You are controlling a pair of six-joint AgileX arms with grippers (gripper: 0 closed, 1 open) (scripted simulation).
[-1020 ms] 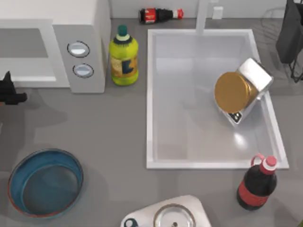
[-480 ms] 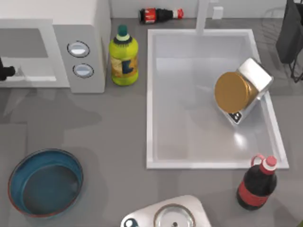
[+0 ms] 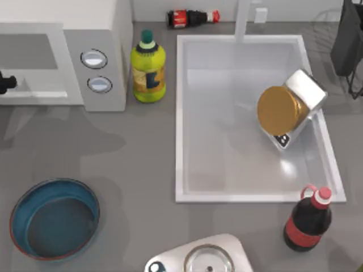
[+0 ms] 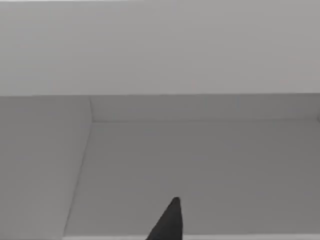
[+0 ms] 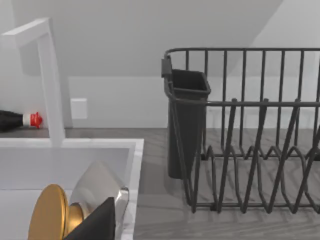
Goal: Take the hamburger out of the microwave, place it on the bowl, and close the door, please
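Left gripper (image 3: 4, 83) stayed at microwave (image 3: 85, 34) front; hamburger unseen.

A flat matte grey worktop (image 3: 136, 147) carries a recessed white rectangular sink (image 3: 181, 119); a pale plain wall (image 5: 130, 30) stands behind.

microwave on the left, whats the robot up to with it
The left gripper is at the far left edge of the table, right at the front of the microwave; its wrist view looks into a plain grey cavity. The bowl sits empty near the front left. The right arm is parked at the far right, by the dish rack.
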